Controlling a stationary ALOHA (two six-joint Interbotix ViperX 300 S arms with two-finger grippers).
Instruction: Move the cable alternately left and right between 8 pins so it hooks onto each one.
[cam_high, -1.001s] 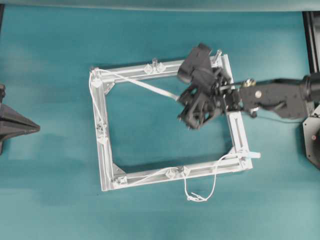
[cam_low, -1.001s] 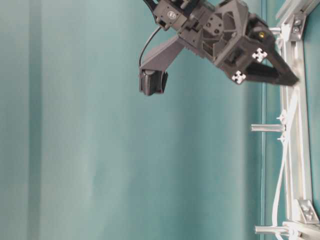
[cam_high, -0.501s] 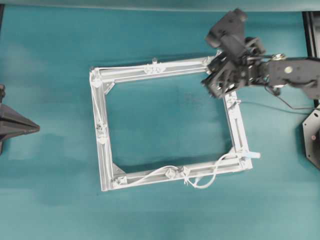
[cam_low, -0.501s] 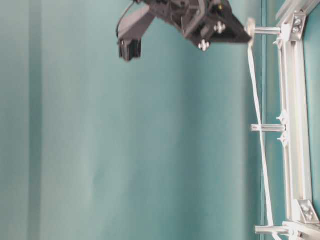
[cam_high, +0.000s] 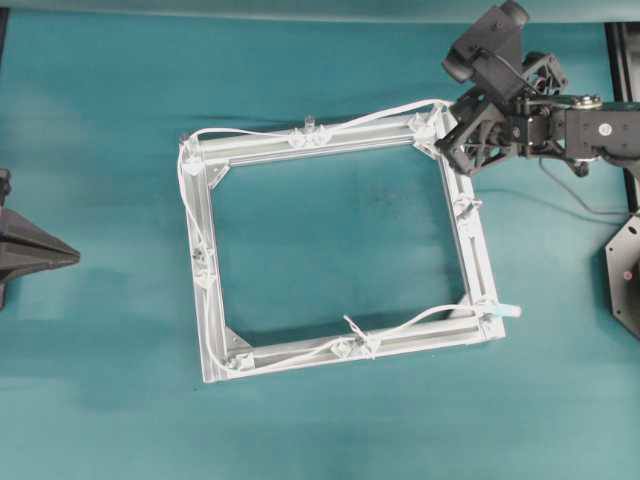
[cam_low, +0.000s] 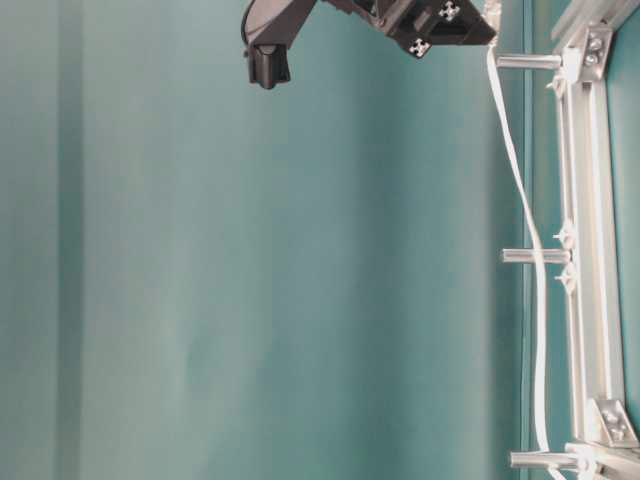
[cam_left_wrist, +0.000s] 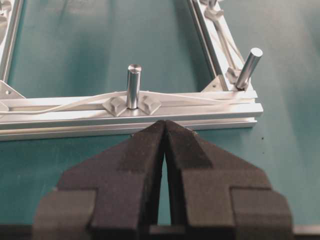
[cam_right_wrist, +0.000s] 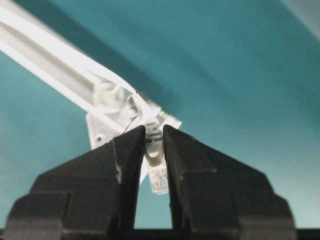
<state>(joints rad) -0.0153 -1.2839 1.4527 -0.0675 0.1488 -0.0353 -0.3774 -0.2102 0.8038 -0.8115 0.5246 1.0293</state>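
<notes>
Teal tabletop (cam_high: 100, 150), frame (cam_high: 210, 300). Right fingers (cam_right_wrist: 150, 150) clamped on cable (cam_high: 360, 122) plug at top-right pin (cam_low: 528, 61); next, hook round it. Left fingers (cam_left_wrist: 164, 145) together, idle.

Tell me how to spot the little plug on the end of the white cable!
Find the square aluminium frame on the teal table, then its top right corner in the overhead view. There the right gripper pinches the cable. The plug is the small clear ribbed block hanging between the black fingers, unlike the round metal pins.

A square aluminium frame (cam_high: 205, 300) lies flat on a teal tabletop (cam_high: 90, 130) — corners bracketed.
</notes>
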